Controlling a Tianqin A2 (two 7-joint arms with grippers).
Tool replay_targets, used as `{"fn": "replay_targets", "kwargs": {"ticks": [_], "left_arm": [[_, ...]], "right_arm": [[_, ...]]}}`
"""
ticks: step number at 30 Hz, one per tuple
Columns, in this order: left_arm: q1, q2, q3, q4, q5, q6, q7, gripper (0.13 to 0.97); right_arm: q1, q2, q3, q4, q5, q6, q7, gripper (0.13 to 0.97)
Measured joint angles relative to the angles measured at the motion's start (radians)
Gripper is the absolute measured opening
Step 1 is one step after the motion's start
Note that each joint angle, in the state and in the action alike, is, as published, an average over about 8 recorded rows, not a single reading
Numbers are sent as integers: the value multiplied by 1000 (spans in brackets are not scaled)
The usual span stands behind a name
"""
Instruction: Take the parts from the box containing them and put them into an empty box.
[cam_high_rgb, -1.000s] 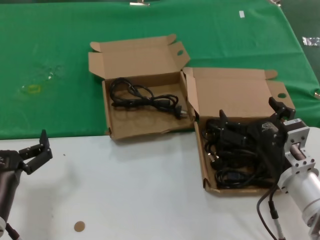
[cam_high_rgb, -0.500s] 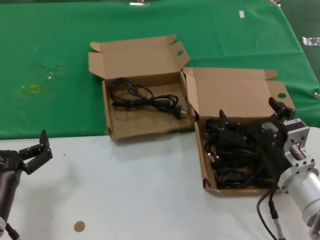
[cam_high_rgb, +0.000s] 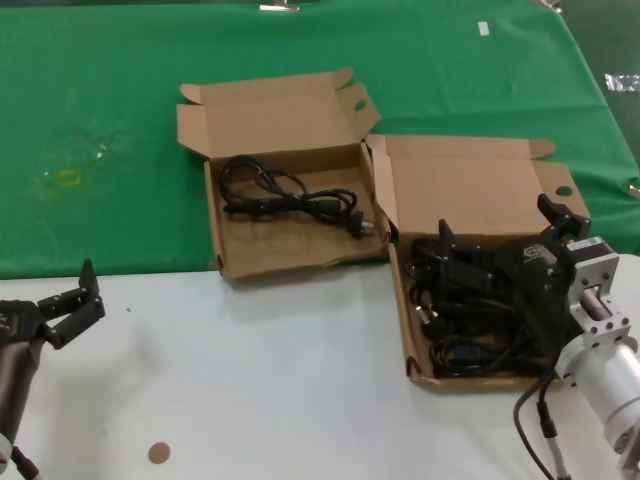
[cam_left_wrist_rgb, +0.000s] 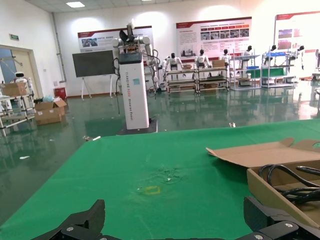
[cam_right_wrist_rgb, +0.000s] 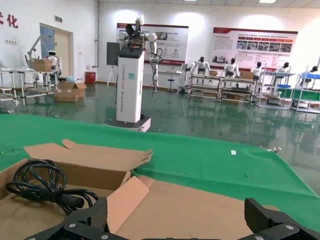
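The right claw (cam_high_rgb: 500, 232), fingers spread apart, hangs over the shallow brown cardboard box with the plain lid (cam_high_rgb: 470, 185), just above the tangled heap of black rubber power cords with chunky plugs (cam_high_rgb: 465, 330) filling its tray. These cords look light, limp and springy; loops will probably snag neighbours, so a grip on a bundled section or just behind a plug seems safest. One cord (cam_high_rgb: 285, 195) already lies in the twin cardboard box with the wavy-edged flap (cam_high_rgb: 265, 115), which sits touching the full one on the green-covered surface (cam_high_rgb: 100, 100). The shared wall and raised lids are edges to clear; above them there is open room. The left claw (cam_high_rgb: 68, 302), fingers apart, waits well off.
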Motion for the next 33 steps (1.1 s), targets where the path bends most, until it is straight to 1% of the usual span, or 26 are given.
{"fn": "replay_targets", "kwargs": {"ticks": [33], "left_arm": [[0, 0, 0, 0, 0, 0, 0, 966]], "right_arm": [[0, 0, 0, 0, 0, 0, 0, 966]]}}
